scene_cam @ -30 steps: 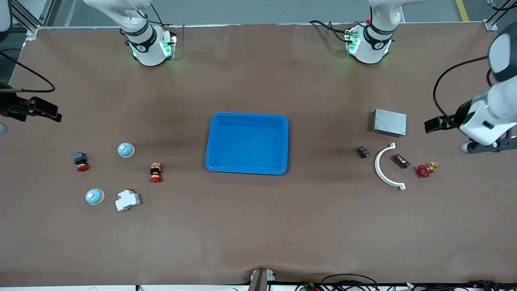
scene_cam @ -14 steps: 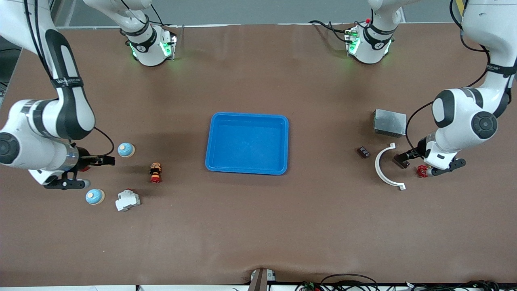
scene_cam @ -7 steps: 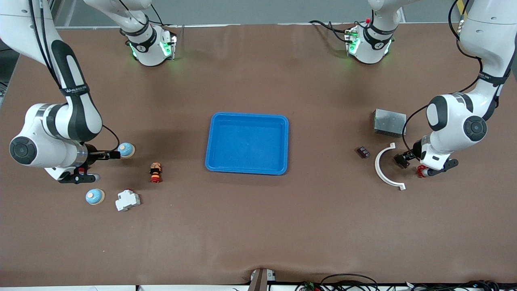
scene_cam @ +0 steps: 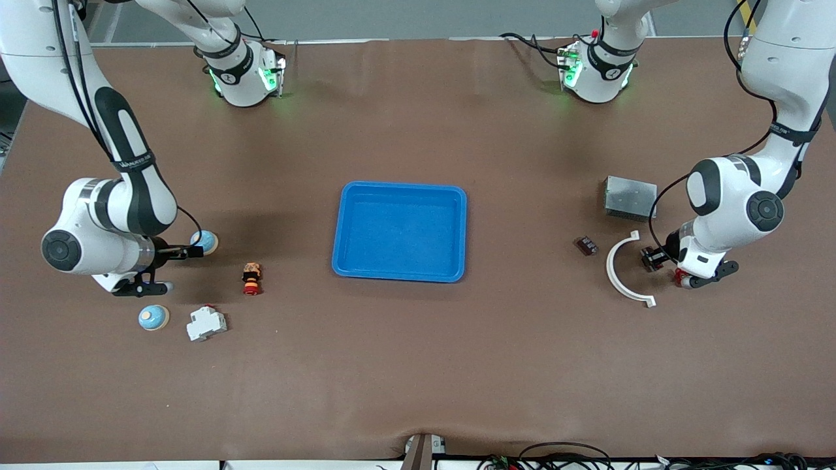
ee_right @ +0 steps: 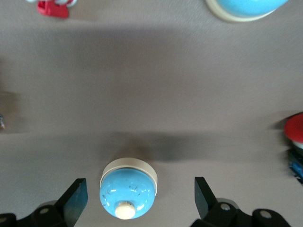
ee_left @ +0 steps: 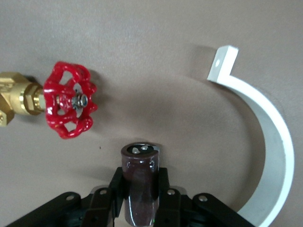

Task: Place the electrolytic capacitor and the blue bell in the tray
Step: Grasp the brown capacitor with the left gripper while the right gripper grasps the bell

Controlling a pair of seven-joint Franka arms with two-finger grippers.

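Blue tray (scene_cam: 400, 232) sits mid-table in the front view, nothing in it. Toward the right arm's end, the right gripper (scene_cam: 193, 250) is low at a blue bell (scene_cam: 206, 241); a second bell (scene_cam: 153, 318) lies nearer the camera, a white breaker block (scene_cam: 206, 324) just beside it, and a small orange-and-red button switch (scene_cam: 251, 278) between the bell and the tray. Toward the left arm's end, the left gripper (scene_cam: 650, 258) is down at the table beside a white curved bracket (scene_cam: 622, 270), with a red valve (scene_cam: 681, 278) partly hidden under the wrist, a small dark part (scene_cam: 586, 245) near the bracket and a grey metal box (scene_cam: 629, 198) farther from the camera.

Left wrist view: fingers (ee_left: 117, 185) pressed against a dark brown capacitor (ee_left: 140, 182), which lies on the table between them. Red valve handwheel (ee_left: 69, 106) with brass body close by, white bracket (ee_left: 265, 137) curving past, apart from the capacitor.

Right wrist view: fingers (ee_right: 75, 200) spread wide, either side of the blue bell (ee_right: 128, 189), not touching it. Second bell (ee_right: 246, 9) and a red piece (ee_right: 53, 8) at the frame edge, a red-capped part (ee_right: 295, 130) at another edge.
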